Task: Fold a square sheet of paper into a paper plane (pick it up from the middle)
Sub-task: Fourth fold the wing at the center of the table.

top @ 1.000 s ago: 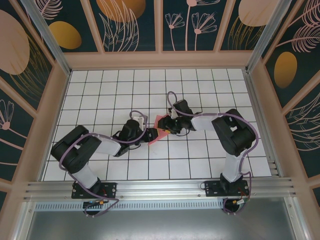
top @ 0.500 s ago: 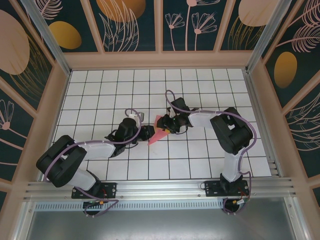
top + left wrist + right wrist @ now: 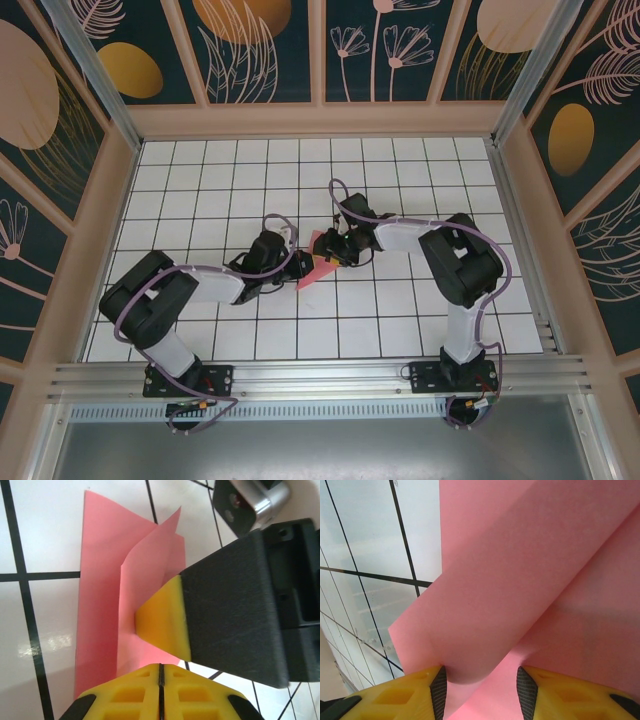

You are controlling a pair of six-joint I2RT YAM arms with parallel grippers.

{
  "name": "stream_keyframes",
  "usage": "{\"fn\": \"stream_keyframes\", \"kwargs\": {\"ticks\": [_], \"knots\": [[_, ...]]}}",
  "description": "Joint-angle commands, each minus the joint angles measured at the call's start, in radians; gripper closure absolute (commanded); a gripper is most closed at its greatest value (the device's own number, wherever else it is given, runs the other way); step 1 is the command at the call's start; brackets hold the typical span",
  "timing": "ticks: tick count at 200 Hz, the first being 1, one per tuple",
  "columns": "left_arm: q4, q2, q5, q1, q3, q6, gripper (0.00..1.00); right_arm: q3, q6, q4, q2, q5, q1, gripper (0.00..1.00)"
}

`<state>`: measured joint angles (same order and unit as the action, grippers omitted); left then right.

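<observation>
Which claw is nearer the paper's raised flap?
Right. The right claw straddles the paper's flap, one finger against it; the left claw sits shut beside the paper's end, short of the flap.

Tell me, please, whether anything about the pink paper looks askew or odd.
Yes: on the pink paper, one flap stands up, curled and uncreased, instead of lying flat; the right gripper straddles its rounded bend.

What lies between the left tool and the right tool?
The partly folded pink paper spans that stretch, as the left wrist view shows.
</observation>
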<state>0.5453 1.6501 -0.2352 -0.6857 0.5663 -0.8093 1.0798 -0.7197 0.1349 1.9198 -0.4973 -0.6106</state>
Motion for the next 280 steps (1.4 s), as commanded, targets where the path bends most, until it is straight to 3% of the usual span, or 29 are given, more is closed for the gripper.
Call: {"fn": "stream_keyframes", "kwargs": {"ticks": [1,127,198,280], "knots": [[-0.047,0.02,0.024,0.003,0.027,0.012,0.91,-0.029,-0.001,0.109,0.086,0.158,0.005,0.53],[-0.046,0.04,0.028,0.004,0.033,0.018,0.93,-0.016,-0.017,0.187,0.108,0.251,0.006,0.63],[-0.026,0.058,-0.003,0.003,0.039,0.039,0.93,-0.045,-0.008,0.054,0.02,0.149,0.007,0.61],[-0.029,0.082,-0.003,0.004,0.041,0.052,0.94,-0.011,0.026,0.014,-0.073,0.125,0.009,0.54]]}}
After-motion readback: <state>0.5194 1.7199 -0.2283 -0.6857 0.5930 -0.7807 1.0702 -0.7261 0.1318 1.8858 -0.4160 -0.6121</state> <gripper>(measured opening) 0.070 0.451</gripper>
